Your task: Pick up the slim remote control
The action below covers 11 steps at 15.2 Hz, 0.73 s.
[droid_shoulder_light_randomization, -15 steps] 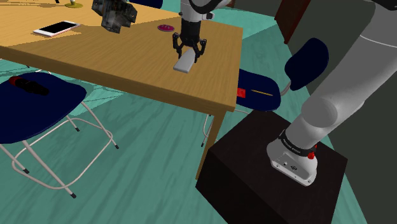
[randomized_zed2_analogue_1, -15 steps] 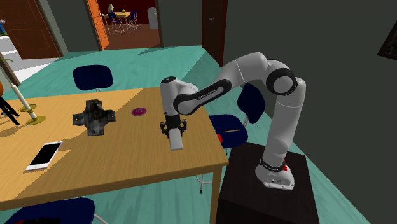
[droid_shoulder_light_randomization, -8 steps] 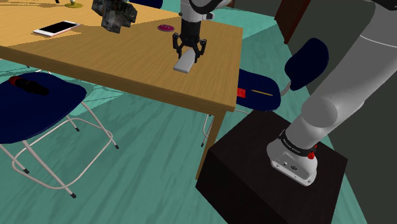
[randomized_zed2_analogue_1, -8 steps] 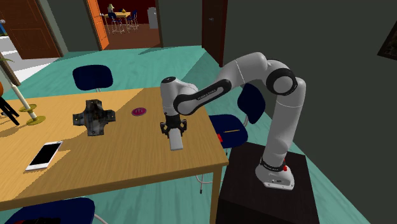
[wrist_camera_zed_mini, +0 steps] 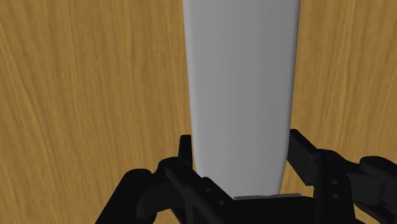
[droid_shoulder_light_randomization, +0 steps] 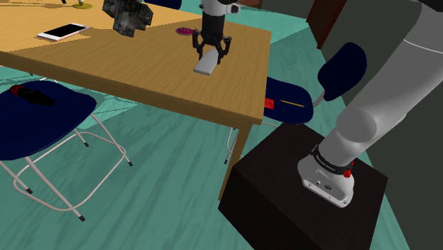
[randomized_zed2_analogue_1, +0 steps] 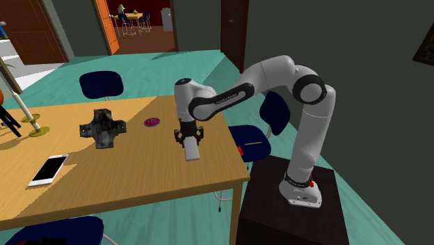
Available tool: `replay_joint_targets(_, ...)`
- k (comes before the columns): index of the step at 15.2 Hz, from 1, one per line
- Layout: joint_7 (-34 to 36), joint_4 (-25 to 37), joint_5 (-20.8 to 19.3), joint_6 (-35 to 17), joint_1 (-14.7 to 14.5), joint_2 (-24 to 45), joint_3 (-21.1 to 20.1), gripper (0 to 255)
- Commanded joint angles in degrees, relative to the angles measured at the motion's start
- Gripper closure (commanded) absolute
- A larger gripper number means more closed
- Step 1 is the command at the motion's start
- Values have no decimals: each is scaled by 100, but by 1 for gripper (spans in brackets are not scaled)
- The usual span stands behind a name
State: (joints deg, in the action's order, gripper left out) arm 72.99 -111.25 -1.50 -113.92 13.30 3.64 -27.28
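Over the light wooden table (droid_shoulder_light_randomization: 142, 71), toward the edge facing the stand, the slim flat grey remote control (droid_shoulder_light_randomization: 206, 64) sticks out roughly level from the all-black two-finger gripper (droid_shoulder_light_randomization: 211, 52). The fingers (wrist_camera_zed_mini: 186, 151) clasp one end of it from both sides. Whether it touches the wood cannot be told. The white arm (randomized_zed2_analogue_1: 309, 132) rises from the black box stand (randomized_zed2_analogue_1: 278, 216) and arches across, its hand pointing straight down.
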Motion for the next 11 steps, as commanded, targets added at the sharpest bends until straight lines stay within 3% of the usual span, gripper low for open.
replay_joint_targets(1, -32, 95, 30, 147, 12, -59, 6, 255)
replay_joint_targets(11, -73, 598, 91, 755, 22, -176, 9, 255)
